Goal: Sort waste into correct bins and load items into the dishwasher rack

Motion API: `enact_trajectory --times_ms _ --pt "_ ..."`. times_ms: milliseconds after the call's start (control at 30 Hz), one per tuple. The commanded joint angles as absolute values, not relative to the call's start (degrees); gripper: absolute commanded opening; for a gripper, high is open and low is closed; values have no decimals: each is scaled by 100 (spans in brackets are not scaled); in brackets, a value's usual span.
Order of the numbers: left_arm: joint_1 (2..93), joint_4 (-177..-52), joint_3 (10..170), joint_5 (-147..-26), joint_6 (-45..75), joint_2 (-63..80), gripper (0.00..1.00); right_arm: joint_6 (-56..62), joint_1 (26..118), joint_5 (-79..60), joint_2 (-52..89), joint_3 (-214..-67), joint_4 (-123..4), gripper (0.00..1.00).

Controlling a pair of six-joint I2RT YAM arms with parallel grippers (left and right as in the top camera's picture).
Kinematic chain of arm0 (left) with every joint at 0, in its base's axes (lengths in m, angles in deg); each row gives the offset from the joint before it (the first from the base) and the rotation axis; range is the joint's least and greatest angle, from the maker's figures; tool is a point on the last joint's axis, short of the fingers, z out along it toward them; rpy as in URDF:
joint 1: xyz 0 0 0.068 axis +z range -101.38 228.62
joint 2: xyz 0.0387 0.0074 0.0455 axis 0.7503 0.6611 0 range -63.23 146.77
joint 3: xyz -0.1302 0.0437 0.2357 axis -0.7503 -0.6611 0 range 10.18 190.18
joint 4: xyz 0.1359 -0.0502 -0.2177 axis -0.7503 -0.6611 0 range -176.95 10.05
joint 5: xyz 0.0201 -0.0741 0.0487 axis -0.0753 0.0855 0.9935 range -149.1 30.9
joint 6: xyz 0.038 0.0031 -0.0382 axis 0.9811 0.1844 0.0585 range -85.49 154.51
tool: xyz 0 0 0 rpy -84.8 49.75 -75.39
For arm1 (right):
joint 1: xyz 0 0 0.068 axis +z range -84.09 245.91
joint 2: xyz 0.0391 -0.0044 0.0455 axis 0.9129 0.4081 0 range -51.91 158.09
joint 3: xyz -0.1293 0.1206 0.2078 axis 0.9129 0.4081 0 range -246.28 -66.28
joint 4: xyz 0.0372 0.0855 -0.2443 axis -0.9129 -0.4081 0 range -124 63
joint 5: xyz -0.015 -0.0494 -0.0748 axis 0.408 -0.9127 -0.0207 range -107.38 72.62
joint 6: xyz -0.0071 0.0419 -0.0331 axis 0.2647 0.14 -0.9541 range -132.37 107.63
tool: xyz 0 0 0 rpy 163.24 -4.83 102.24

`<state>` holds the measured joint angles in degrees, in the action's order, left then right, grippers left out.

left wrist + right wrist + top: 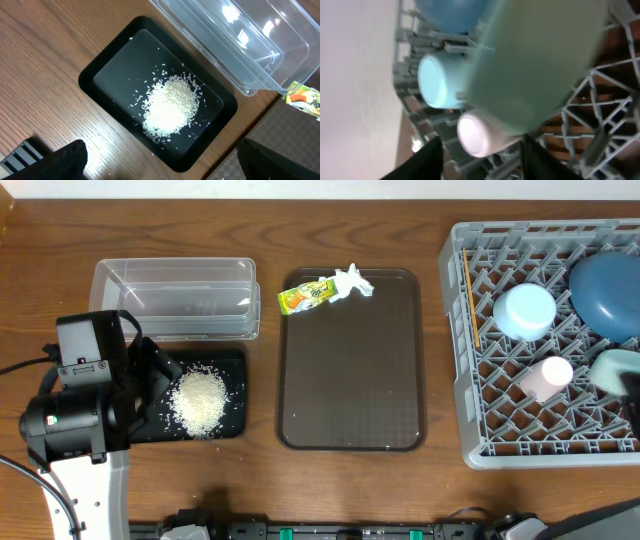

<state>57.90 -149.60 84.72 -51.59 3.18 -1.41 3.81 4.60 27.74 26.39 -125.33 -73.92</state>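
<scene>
Five items sit in the grey dishwasher rack at the right, the biggest thing on the table. Left of it lies the dark brown serving tray. In the rack, the dark blue plate leans at the far right, with the light blue bowl upside down just left of it. The mint green bowl is at the right edge, and the right gripper has its fingers spread before it (the bowl is blurred in the wrist view). At the far left stands the clear tub. The black tray just nearer holds the rice heap. The left gripper hangs above it, fingers wide apart and holding nothing. The pink cup lies mid-rack and the chopstick along the rack's left side. The snack wrapper and tissue touch at the serving tray's far edge.
</scene>
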Motion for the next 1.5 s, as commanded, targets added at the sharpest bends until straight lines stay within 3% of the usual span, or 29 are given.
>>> enact_trajectory --times_ms 0,267,367,433,500,533,667,900,1467 --pt "5809 -14980 8542 -5109 292 -145 98 523 396 2741 2110 -12509 -7462 99" --pt "5809 -14980 8542 -5109 292 -143 98 606 501 2892 1067 -12509 -7506 99" --pt "5809 -14980 8542 -5109 290 -143 97 803 652 2448 827 -12509 -7101 91" --pt "5809 -14980 8542 -5109 292 -143 97 917 779 2046 810 -12509 -6795 74" --pt "5809 -14980 8542 -5109 292 -143 97 1087 940 1648 864 -12509 -6588 51" --pt "5809 -14977 8542 -5109 292 -143 97 1144 1050 1445 934 -12509 -6478 33" --pt "5809 -14980 8542 -5109 292 -143 97 1183 1463 1015 1293 -12509 -6220 2" --pt "5809 -14980 8542 -5109 292 -143 97 1183 2088 335 2206 -12509 -5842 1" --pt "5809 -14980 8542 -5109 292 -143 97 1181 2127 -129 2792 -12509 -6474 1"
